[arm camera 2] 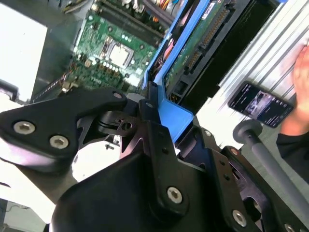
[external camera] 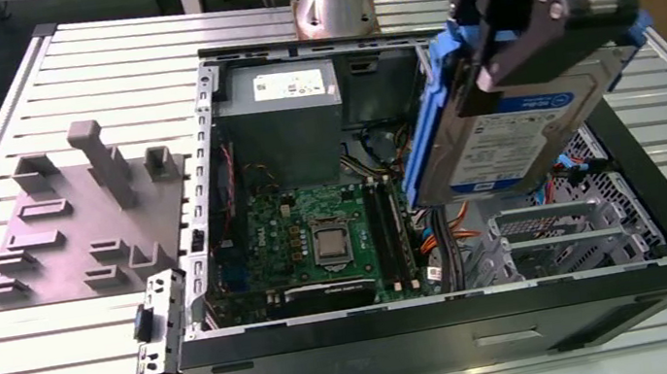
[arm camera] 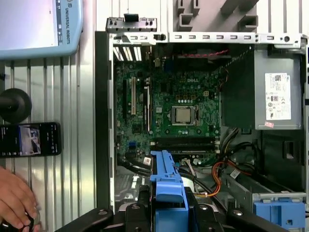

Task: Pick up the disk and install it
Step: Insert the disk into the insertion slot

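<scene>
In the exterior view the claw (external camera: pixel 523 43) grips the disk (external camera: pixel 517 137), its black fingers clamped on the upper end of the drive. The disk hangs tilted in the air above the open computer case (external camera: pixel 456 312), label side toward the camera, with its blue bracket (external camera: pixel 424 130) running down the edge nearest the motherboard (external camera: pixel 314 239). It touches nothing below. Inside the case, the grey power supply (external camera: pixel 283 106) with a white sticker sits at the far end, and a metal drive cage (external camera: pixel 550 235) lies under the disk toward the exterior view's right. On the slatted tabletop (external camera: pixel 72 371), to the exterior view's left of the case, rests a grey fixture block (external camera: pixel 84 227).

In the second wrist view the claw's black body fills the foreground, and the blue bracket (arm camera 2: pixel 174 113) rises between its fingers; the disk's green circuit side (arm camera 2: pixel 193 50) appears beyond, though the exact contact points are hard to make out. A phone (arm camera 2: pixel 260 104) lies on the tabletop, with a person's hand (arm camera 2: pixel 299 77) beside it.

In the first wrist view the bracket (arm camera: pixel 166 188) stands over the open case, near the motherboard (arm camera: pixel 169 111). Outside the case lie the phone (arm camera: pixel 29 139), a hand (arm camera: pixel 14 200) and a teach pendant (arm camera: pixel 38 24).
</scene>
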You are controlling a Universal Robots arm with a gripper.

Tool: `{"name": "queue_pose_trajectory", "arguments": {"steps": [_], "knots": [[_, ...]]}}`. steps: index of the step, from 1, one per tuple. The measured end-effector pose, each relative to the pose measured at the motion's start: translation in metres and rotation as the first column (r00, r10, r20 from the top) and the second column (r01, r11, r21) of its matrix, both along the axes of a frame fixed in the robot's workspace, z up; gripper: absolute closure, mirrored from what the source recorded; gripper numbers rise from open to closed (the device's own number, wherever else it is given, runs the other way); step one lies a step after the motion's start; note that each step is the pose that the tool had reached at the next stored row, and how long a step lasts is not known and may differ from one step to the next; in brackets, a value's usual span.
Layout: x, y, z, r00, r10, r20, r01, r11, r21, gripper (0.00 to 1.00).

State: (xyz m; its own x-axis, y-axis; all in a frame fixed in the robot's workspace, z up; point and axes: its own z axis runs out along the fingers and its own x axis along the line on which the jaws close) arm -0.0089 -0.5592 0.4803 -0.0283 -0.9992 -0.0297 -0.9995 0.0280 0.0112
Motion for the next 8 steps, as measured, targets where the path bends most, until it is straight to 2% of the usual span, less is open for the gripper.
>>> {"name": "queue_pose_trajectory", "arguments": {"steps": [5,8], "knots": [[0.0196,-0.0023,-0.0077,1.0000,0.000,-0.0001,0.000,1.0000,-0.0002,0.63],[0.0256,-0.0087,-0.0121,1.0000,0.000,0.0000,0.000,1.0000,0.0000,0.63]]}}
